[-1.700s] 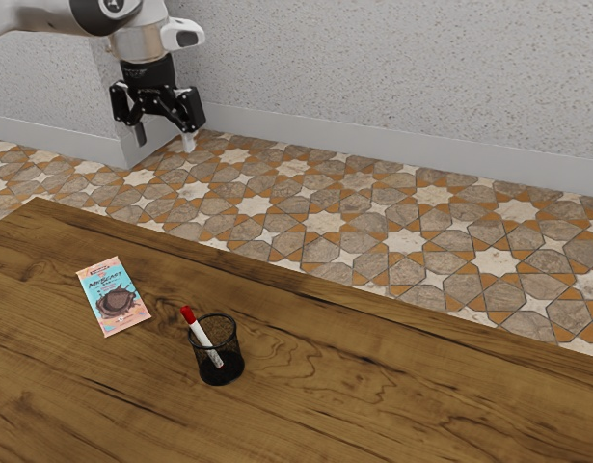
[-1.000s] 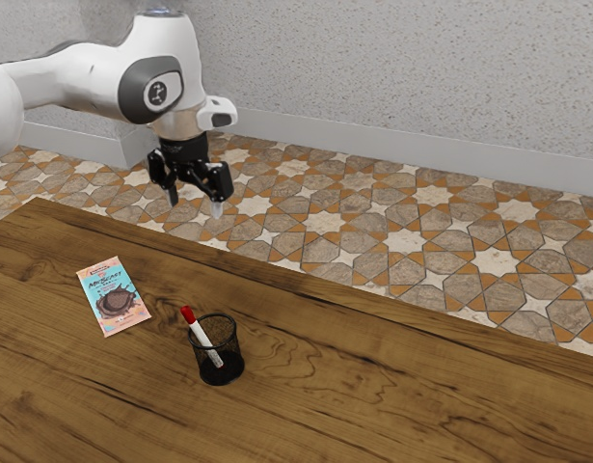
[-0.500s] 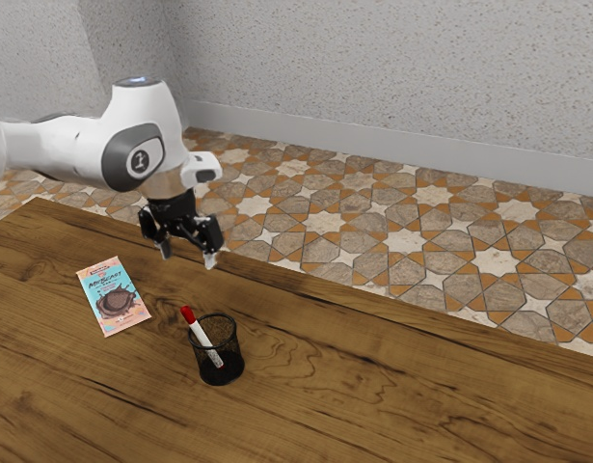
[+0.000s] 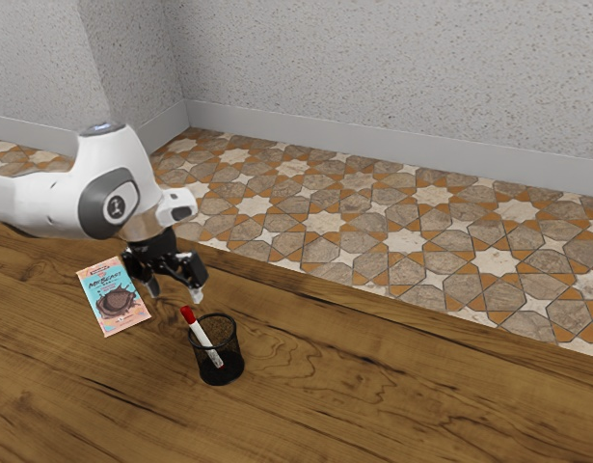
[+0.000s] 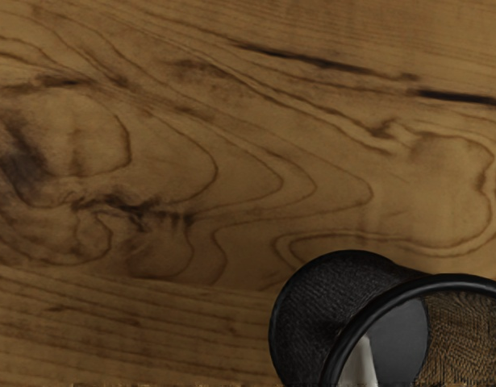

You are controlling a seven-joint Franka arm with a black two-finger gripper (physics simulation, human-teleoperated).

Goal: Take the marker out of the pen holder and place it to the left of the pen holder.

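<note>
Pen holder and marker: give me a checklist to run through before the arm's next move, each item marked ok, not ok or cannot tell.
1. Pen holder standing upright: ok.
2. Marker still to be taken, red cap above the rim: ok, it leans inside the holder.
3. Fingers open, nothing between them: ok.
4. Fingers on both sides of the cap: not ok, they are above it.
5. Fingers' line of descent matching the marker's lean: cannot tell.
6. Printed packet apart from the holder: ok.
</note>
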